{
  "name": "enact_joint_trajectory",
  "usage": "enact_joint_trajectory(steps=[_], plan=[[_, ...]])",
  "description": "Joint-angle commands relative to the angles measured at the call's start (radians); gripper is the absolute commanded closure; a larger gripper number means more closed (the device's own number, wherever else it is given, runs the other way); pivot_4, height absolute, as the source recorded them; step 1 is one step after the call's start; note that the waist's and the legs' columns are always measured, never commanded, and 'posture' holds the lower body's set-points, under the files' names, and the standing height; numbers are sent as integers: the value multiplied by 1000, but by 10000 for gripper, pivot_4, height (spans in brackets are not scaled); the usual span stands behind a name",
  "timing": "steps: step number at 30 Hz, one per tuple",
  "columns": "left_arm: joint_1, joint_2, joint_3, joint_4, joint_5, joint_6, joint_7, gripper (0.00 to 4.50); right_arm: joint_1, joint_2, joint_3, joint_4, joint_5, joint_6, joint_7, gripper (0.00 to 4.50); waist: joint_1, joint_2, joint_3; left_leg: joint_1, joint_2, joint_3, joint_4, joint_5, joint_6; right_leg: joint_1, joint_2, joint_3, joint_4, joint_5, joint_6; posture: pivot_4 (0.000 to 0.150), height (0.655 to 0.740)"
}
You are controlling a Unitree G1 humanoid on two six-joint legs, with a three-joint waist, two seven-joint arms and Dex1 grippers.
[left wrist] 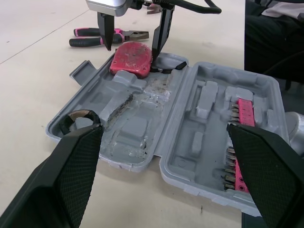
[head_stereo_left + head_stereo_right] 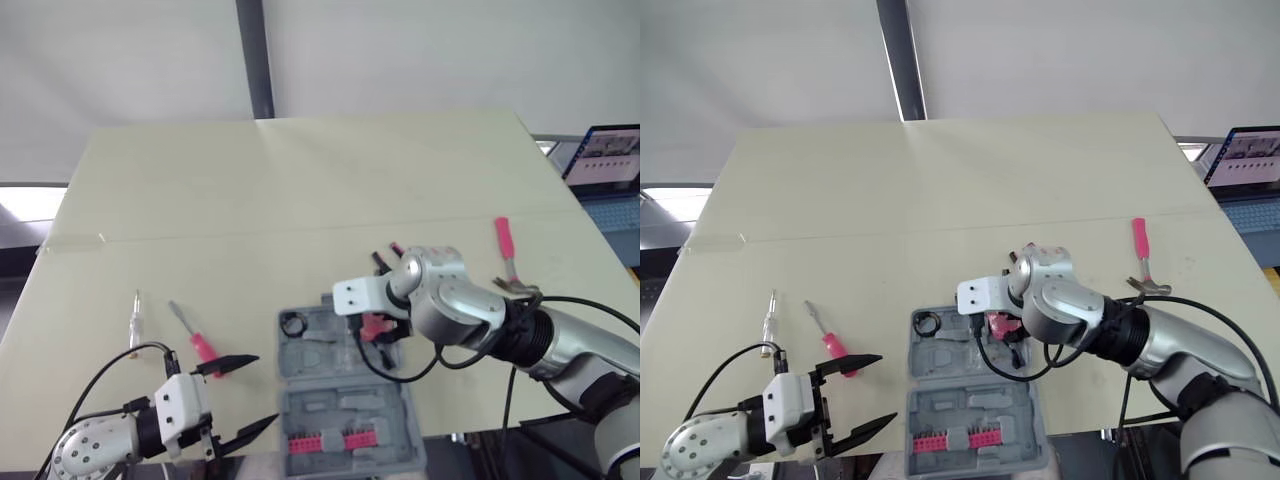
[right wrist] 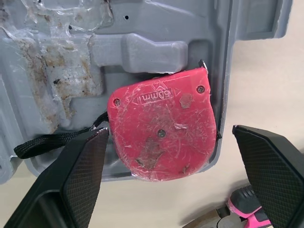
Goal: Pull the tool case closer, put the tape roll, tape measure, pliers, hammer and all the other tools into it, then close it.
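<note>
The grey tool case (image 2: 322, 402) lies open at the table's front middle, with a pink bit rack (image 2: 335, 441) in its near half. A red tape measure (image 3: 161, 128) rests in the far right corner of the case, its black strap trailing. My right gripper (image 3: 171, 130) hangs open just above it, one finger on each side. A small black tape roll (image 1: 78, 118) sits in the far left corner of the case. My left gripper (image 2: 262, 390) is open at the case's left front edge. The pink-handled pliers (image 1: 109, 35) lie just beyond the case.
A pink-handled hammer (image 2: 506, 250) lies to the right of the case. A pink screwdriver (image 2: 196, 341) and a clear-handled one (image 2: 134, 320) lie to the left. A laptop (image 2: 605, 160) stands off the table's right edge. The far half of the table is bare.
</note>
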Motion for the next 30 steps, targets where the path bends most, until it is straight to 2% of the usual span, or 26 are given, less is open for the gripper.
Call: enact_joint_trajectory(steps=[1,3,6,10,12,22,30], plan=[[14,-7,-1,-39,6,-20,9,0,-27,-69,-95,-97,36,22,32,398,1,0,0,0,0,0,0,0,0,0,0,0,0,0,0,1500,7400],[13,-9,1,-40,6,-20,14,0,14,-115,-180,-129,85,28,28,398,1,0,0,0,0,0,0,0,0,0,0,0,0,0,0,1500,7400],[7,-12,5,-38,-2,-14,20,0,170,-148,-386,-138,202,-38,-10,398,5,-2,-1,0,0,0,0,0,0,1,0,0,0,0,0,1500,7400],[-8,-10,6,-32,-7,-8,15,0,404,-85,-689,-54,360,-318,-99,18852,4,-4,-1,0,0,1,0,0,0,1,0,-1,-1,0,0,1500,7400],[-15,-6,7,-25,-7,-9,9,0,473,-56,-779,-13,419,-450,-112,28320,3,-3,0,0,0,2,0,0,0,1,0,0,-1,0,0,1500,7400],[-30,1,9,-24,-6,-2,4,0,601,-2,-873,183,549,-751,-84,28320,3,-4,0,1,0,2,0,0,0,2,0,-1,0,0,0,1500,7400],[-22,6,26,-30,-19,3,5,0,615,28,-843,342,533,-903,-93,28320,3,-4,0,1,0,1,0,0,0,2,0,-1,-1,0,0,1500,7400]])
